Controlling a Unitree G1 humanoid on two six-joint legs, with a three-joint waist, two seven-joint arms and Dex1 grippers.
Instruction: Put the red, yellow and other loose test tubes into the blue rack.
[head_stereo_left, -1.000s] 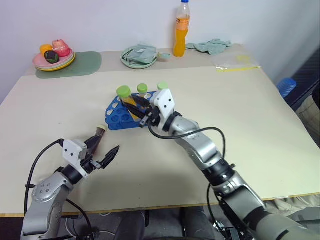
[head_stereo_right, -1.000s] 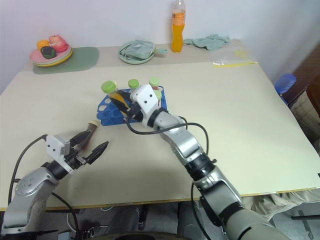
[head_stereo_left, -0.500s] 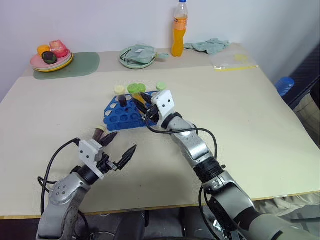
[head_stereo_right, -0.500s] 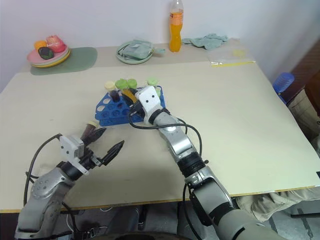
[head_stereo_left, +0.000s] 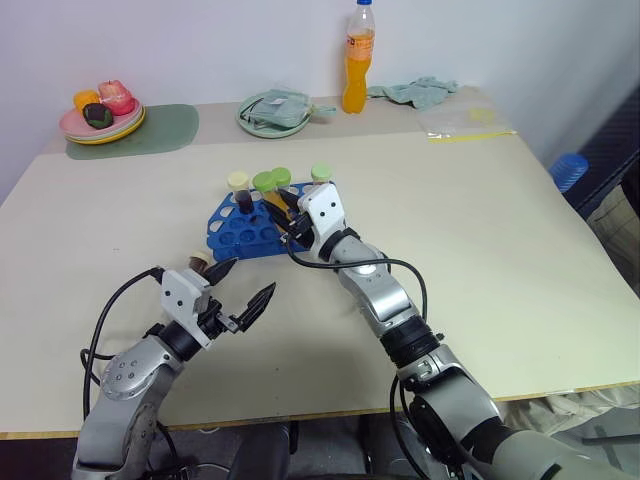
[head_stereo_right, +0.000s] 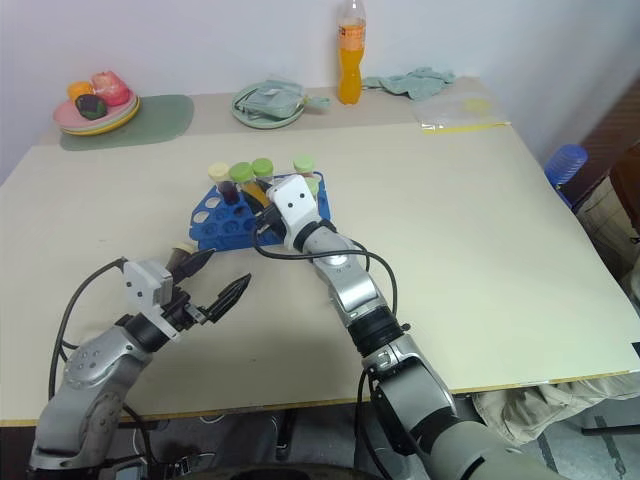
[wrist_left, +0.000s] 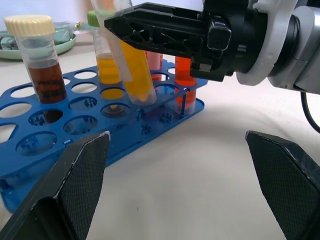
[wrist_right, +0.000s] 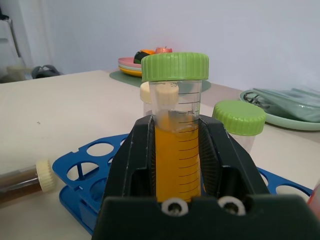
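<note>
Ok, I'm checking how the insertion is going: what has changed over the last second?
The right pincer, shut on the yellow-liquid clear plastic tube with a green cap, has lowered it, still tilted, to the holes of the bright blue plastic rack. The open left pincer has moved in toward the middle. The dark-liquid tube with a pale cap lies on the table as before.

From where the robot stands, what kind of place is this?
Probably an indoor test room, not a real laboratory: a plain table against a white wall holds a blue rack of test tubes beside a drink bottle and plates of toy food.
</note>
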